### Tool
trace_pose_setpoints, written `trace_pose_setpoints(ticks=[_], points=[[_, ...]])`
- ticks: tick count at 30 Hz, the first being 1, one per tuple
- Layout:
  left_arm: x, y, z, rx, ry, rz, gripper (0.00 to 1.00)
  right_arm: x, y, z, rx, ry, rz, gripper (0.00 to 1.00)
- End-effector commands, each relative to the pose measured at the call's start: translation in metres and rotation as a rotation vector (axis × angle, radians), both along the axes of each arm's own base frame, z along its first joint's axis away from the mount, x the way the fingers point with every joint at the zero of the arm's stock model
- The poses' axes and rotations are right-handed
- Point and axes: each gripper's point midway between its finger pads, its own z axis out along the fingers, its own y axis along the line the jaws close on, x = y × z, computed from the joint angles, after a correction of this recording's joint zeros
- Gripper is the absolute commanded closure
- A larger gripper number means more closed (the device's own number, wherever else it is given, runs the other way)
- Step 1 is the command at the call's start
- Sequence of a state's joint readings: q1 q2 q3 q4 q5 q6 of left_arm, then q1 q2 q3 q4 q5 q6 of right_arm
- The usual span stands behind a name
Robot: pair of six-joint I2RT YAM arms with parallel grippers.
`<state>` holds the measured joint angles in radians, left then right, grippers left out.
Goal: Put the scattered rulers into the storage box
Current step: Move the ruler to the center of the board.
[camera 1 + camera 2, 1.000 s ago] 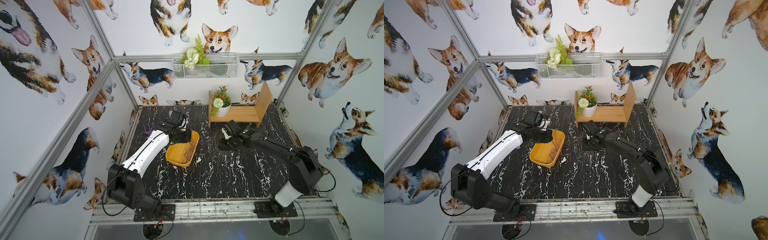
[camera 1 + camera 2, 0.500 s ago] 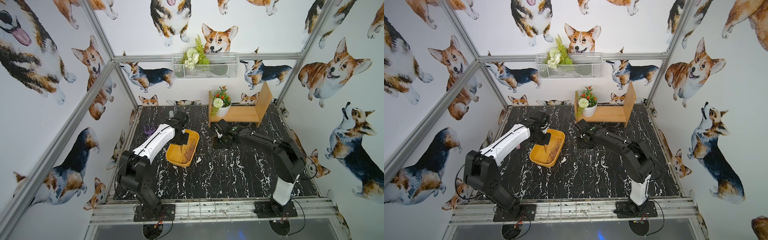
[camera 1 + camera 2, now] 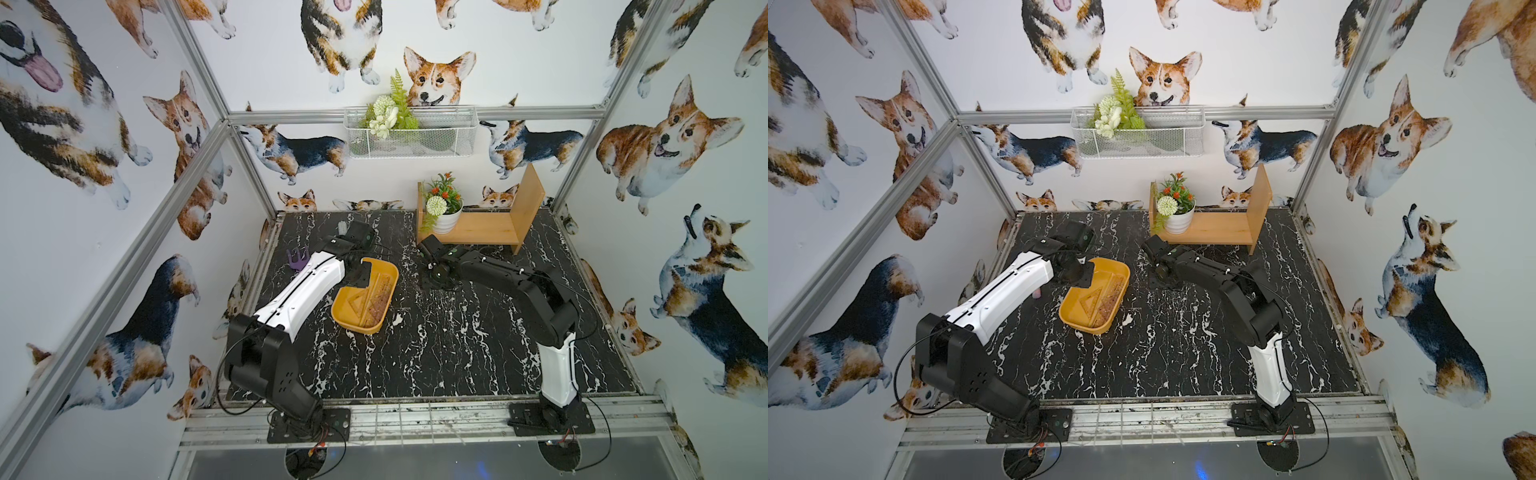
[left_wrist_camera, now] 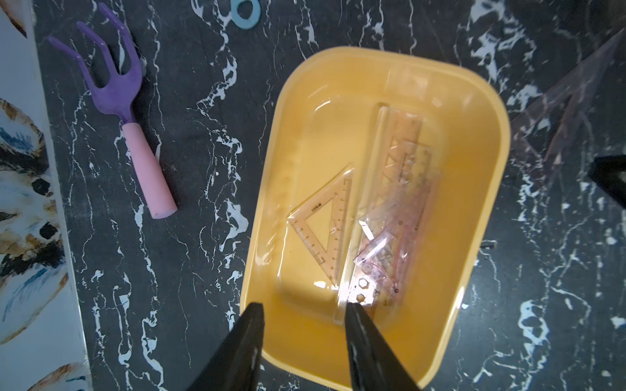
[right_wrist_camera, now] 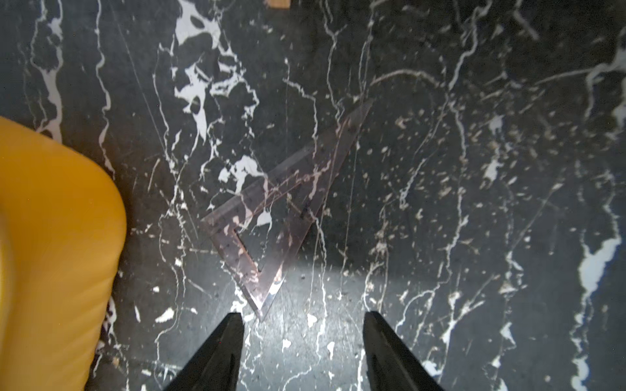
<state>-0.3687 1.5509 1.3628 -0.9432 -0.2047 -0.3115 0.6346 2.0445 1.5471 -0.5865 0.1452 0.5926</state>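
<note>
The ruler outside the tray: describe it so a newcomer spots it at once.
On the black marble table, find the yellow tray; the ruler lies flat beside it, not touching, before the open right gripper. It is a clear triangular set square with a cut-out middle. All other rulers, one also triangular, lie inside the tray.

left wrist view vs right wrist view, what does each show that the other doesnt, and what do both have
Only the left wrist view: the left pincer, open over the storage box, whose inside holds a small set square and straight rulers; also a purple fork and a blue ring.
Only the right wrist view: the right pincer, open, and the whole loose set square lying on the table.
Both: the box's yellow wall, part of that loose set square, the marble table.
</note>
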Motion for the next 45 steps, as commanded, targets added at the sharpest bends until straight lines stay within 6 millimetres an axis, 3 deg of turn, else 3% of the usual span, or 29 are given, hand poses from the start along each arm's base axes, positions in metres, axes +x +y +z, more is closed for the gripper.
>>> trace_pose_setpoints(ticks=[1,11,24,30,36,40,45], points=[[0.0,-0.008,0.015,-0.096,-0.073,0.026,0.54,0.014,-0.007,0.002,-0.052,-0.046,-0.051,0.38],[-0.019,-0.019,0.044,-0.269,-0.185,0.032,0.54,0.022,-0.003,-0.019,-0.171,-0.037,-0.039,0.38],[-0.023,-0.027,0.039,-0.331,-0.172,0.026,0.54,0.0,-0.014,-0.045,-0.245,0.018,-0.01,0.38],[-0.025,-0.029,0.043,-0.351,-0.184,0.031,0.54,-0.03,-0.03,-0.048,-0.242,0.031,-0.001,0.38],[-0.028,-0.042,0.045,-0.414,-0.183,0.021,0.54,-0.077,-0.061,-0.047,-0.209,0.062,-0.008,0.43],[-0.03,-0.059,0.044,-0.459,-0.184,0.006,0.54,-0.111,-0.08,-0.051,-0.187,0.099,-0.018,0.44],[-0.038,-0.098,0.039,-0.529,-0.167,-0.036,0.54,-0.148,-0.1,-0.05,-0.165,0.124,-0.034,0.44]])
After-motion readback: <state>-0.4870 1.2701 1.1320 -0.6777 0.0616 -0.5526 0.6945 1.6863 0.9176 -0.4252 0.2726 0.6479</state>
